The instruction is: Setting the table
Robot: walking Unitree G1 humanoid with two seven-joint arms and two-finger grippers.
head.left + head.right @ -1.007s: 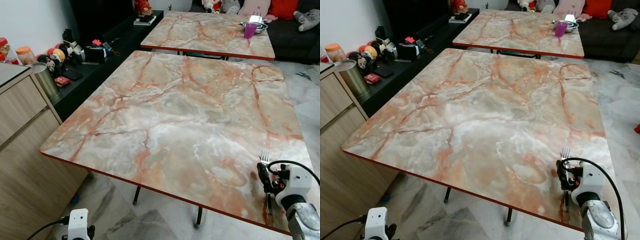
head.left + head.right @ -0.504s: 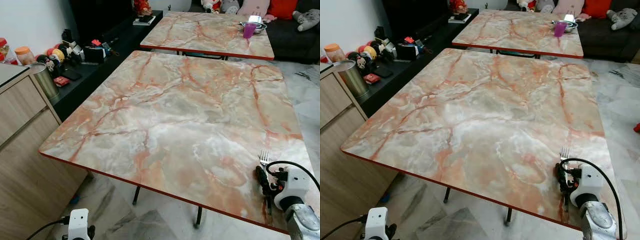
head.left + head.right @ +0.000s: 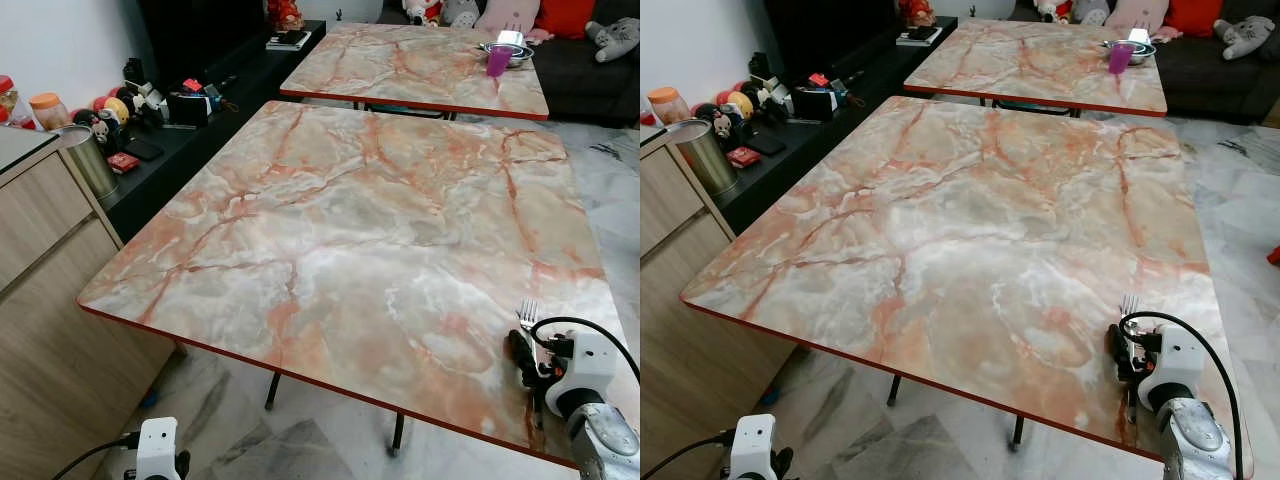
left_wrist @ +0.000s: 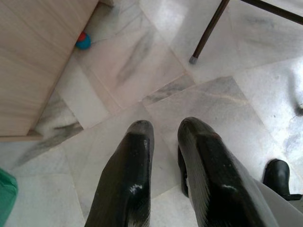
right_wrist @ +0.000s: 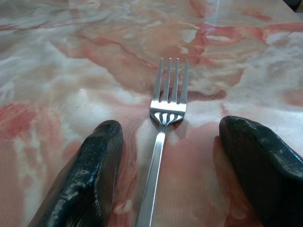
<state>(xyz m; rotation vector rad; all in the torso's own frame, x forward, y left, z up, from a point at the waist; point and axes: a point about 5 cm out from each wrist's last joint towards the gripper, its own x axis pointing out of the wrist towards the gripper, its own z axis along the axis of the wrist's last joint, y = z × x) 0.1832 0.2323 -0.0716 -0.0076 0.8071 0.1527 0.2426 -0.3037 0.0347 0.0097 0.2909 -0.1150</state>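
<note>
Where the light wooden cabinet (image 3: 45, 260) stands at the far left, a shiny metal canister (image 3: 90, 160) sits beside it at the end of a long black low shelf (image 3: 215, 105) crowded with small colourful jars and toys. Below that, the left gripper (image 4: 163, 137) hangs idle over the pale grey marble floor (image 4: 142, 61), its two black fingers (image 4: 130, 175) nearly together with a narrow gap between them and nothing held; a small blue and red ball (image 4: 83, 40) lies on the floor against the cabinet's foot, and a thin dark table leg (image 4: 208, 30) comes down nearby. Moving rightward, the large square worktop of pink and grey marble pattern with a red edge (image 3: 350, 230) spreads across the middle of the scene, and a second worktop of the same pattern (image 3: 410, 65) stands behind it, carrying a purple plastic cup (image 3: 499, 60) just beside a silver metal bowl (image 3: 520, 45) near its far right corner. Beyond that a dark sofa (image 3: 590, 70) holds soft toys and cushions. At the near right corner of the front worktop, the silver metal fork (image 5: 161, 142) lies flat on the marble surface, tines pointing away from the robot. The right gripper (image 5: 165, 175) rests low over the fork's handle, released: its fingers (image 5: 90, 179) are spread wide on either side of the handle, apart from the metal, with the tips down at the worktop.
</note>
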